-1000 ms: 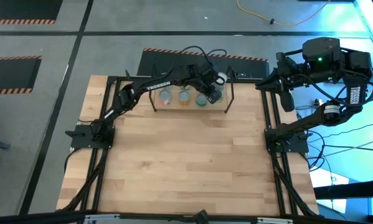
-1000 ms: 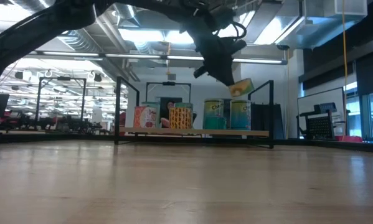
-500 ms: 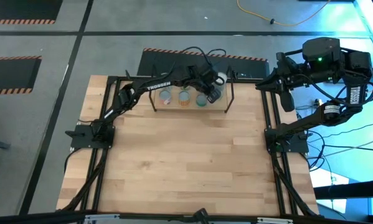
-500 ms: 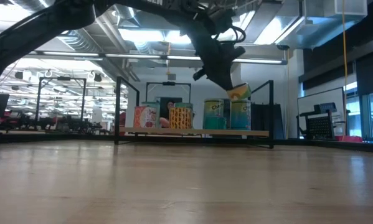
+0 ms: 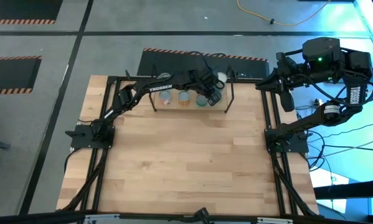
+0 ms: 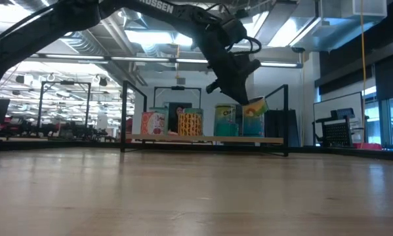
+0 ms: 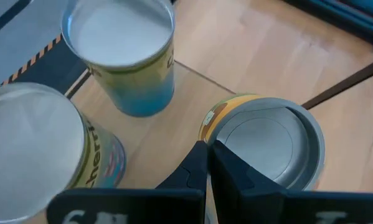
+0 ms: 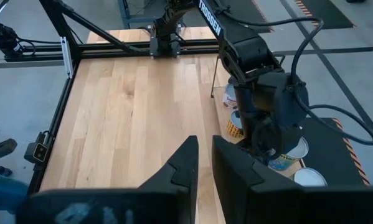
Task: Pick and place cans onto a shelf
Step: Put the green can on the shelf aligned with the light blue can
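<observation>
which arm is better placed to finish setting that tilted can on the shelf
Left. The left gripper is shut on the tilted can, right above the shelf beside the standing cans. The right gripper hangs off the table's right side, far away and holding nothing.

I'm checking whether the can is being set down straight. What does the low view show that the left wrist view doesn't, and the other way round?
Only the low view shows the tilted yellow-and-teal can under the left hand, low over the black-wire, wooden-board shelf, beside several upright cans.

Only the left wrist view shows the can's round grey lid, with the shut dark fingers on its rim.

Both show the can at the left hand, the neighbouring cans and the shelf board.
</observation>
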Robot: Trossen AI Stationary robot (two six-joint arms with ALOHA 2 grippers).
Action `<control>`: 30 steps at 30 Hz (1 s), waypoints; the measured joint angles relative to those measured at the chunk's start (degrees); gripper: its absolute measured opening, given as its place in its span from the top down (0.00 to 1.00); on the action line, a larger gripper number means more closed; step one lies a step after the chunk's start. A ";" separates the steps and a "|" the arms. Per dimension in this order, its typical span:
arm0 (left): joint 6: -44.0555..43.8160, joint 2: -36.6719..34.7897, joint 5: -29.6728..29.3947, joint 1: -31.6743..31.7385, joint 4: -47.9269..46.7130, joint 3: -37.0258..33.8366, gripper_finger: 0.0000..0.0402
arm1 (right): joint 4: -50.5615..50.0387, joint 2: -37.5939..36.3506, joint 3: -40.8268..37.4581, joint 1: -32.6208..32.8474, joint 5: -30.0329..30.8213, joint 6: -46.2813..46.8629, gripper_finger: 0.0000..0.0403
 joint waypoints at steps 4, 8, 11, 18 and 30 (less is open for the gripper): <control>-0.03 0.00 -0.05 -0.02 0.03 -1.13 1.00 | -0.02 0.00 0.00 0.00 -0.02 -0.03 0.88; -0.22 0.00 -0.07 0.00 0.46 -2.89 1.00 | -0.02 0.00 0.00 0.00 0.00 -0.07 0.88; -0.81 0.00 0.15 -0.02 2.27 -4.36 1.00 | -0.02 0.00 0.00 0.00 -0.02 -0.09 0.88; -0.77 0.00 0.10 -0.02 3.45 -6.07 1.00 | -0.02 0.00 0.00 0.00 -0.02 -0.09 0.88; -0.55 0.00 0.10 0.04 5.52 -6.08 0.96 | -0.02 0.00 0.00 0.00 -0.02 -0.09 0.88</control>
